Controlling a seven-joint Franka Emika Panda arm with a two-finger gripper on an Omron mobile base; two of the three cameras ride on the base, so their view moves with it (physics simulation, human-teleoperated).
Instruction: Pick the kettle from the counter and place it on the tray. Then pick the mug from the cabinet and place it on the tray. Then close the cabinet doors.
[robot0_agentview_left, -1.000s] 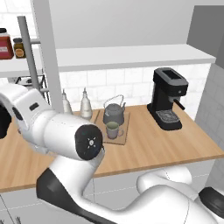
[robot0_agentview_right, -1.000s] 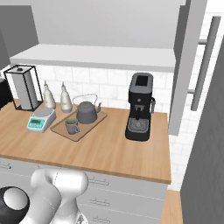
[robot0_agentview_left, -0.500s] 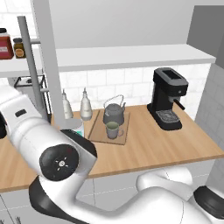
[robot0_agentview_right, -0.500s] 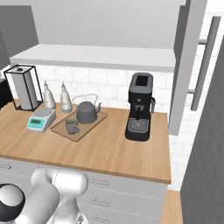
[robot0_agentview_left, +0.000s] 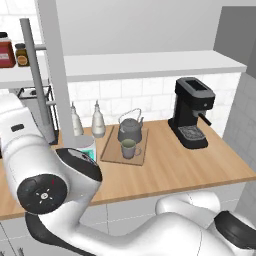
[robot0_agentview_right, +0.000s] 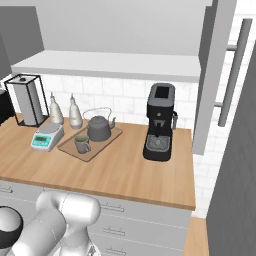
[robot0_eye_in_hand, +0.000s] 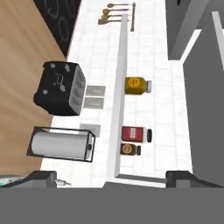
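My pincer (robot0_eye_in_hand: 111, 177) stands wide open with nothing in it, looking along the white tiled wall. Just above its tips the white open shelf (robot0_eye_in_hand: 119, 100) carries jars; left of that sit a black toaster (robot0_eye_in_hand: 61, 87) and the wood-grain worktop (robot0_agentview_left: 170, 170). There the kettle (robot0_agentview_left: 130, 129) and mug (robot0_agentview_left: 128, 148) stand on the tray (robot0_agentview_left: 111, 150).

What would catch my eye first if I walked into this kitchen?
Likely the robot's big white arm looming in the foreground. Behind it on the wooden counter, a dark kettle and a small mug sit together on a tray, with a black coffee machine to their right.
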